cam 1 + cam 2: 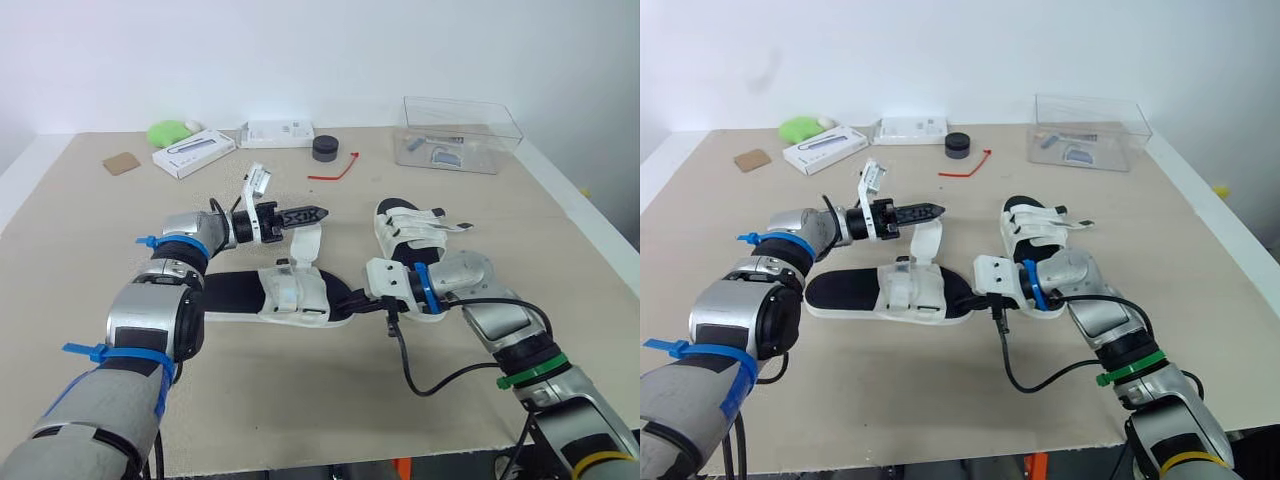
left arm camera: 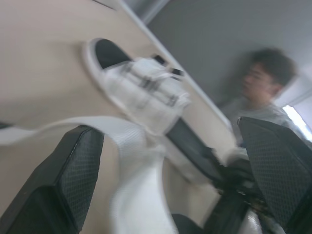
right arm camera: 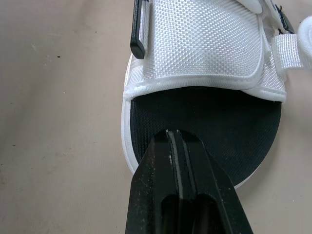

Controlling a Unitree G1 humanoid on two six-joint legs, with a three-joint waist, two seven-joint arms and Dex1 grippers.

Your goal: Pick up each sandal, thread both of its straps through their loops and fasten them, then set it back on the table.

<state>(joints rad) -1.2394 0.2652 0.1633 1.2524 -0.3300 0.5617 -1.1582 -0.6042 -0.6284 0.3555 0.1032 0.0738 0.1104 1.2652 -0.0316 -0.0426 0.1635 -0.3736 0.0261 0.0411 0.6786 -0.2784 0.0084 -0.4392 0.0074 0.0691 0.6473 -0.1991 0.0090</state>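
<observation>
Just above the near sandal [image 1: 270, 297], which lies flat and crosswise on the table [image 1: 90, 225], the left gripper [image 1: 318, 214] hovers at the tip of that sandal's loose strap [image 1: 310, 242]. The strap stands up from the near sandal's far edge. The left wrist view shows it running between the gripper's fingers [image 2: 73, 180], which are spread wide and clamp nothing. A wide white band [image 1: 292, 292] lies across the near sandal's black footbed.

At the near sandal's right end the right gripper [image 1: 352, 300] comes in low, its fingers pressed together with nothing between them. In the right wrist view their tip sits over the bare black footbed, just short of the white band; I cannot tell whether it touches.

Beyond that same right end, just apart from the near sandal, the far sandal [image 1: 408, 228] rests with its white straps laid across it and one strap end sticking out sideways. Whether they are fastened is unclear.

Well beyond the near sandal stand a clear plastic box [image 1: 460, 132], a black round puck [image 1: 325, 148], a red zip tie [image 1: 335, 171], two white boxes [image 1: 193, 153] [image 1: 278, 133], a green object [image 1: 166, 132] and a brown cardboard square [image 1: 122, 162]. Past the far sandal, the left wrist view shows a blurred person [image 2: 265, 92].
</observation>
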